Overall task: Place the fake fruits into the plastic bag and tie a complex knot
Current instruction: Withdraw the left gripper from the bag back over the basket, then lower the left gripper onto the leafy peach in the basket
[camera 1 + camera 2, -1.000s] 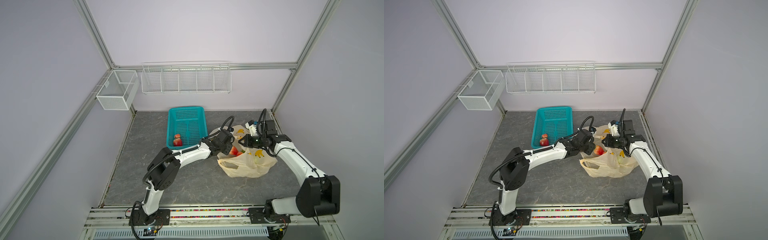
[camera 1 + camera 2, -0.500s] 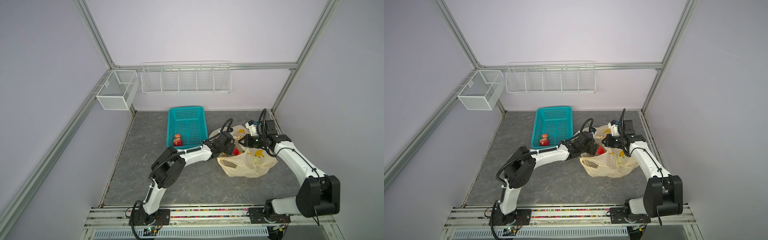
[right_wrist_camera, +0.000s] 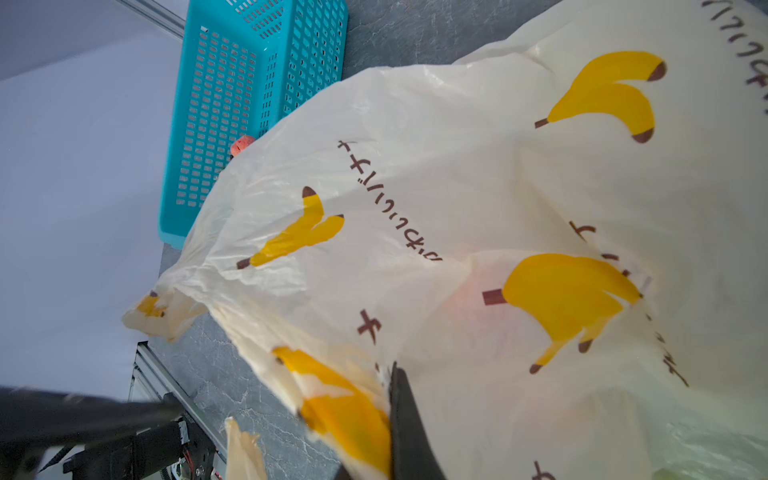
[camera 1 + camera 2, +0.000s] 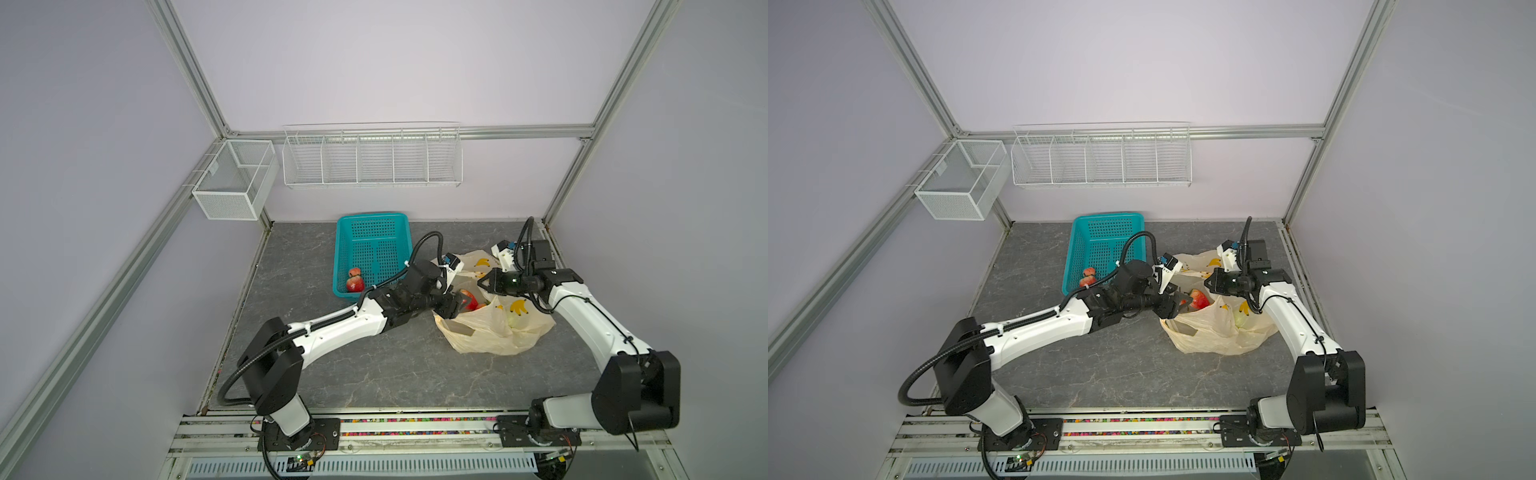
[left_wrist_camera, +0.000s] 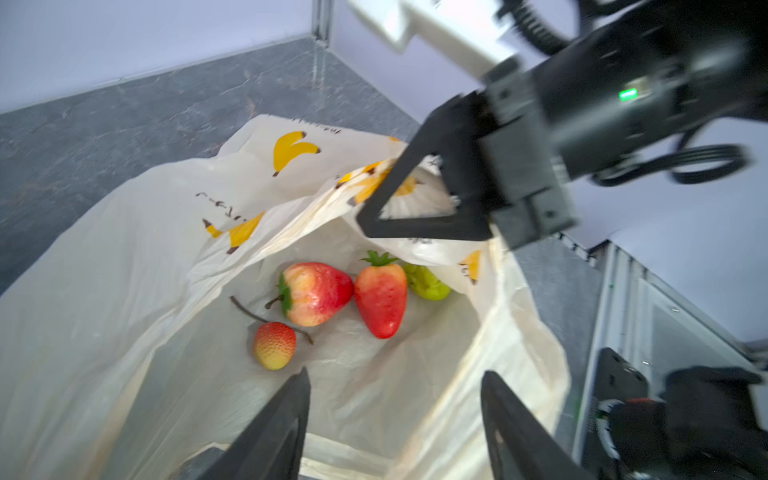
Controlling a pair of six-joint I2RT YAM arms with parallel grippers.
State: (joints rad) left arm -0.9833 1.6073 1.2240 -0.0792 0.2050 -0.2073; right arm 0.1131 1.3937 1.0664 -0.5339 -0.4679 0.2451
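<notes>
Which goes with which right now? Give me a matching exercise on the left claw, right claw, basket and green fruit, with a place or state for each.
Column A
1. left claw
2. right claw
3. basket
4. green fruit

Column B
a. lies inside the bag
b. open, gripping nothing, at the bag's mouth
c. shut on the bag's rim
d. holds two red fruits

Pairs: 1-b, 2-c, 3-d, 4-a
</notes>
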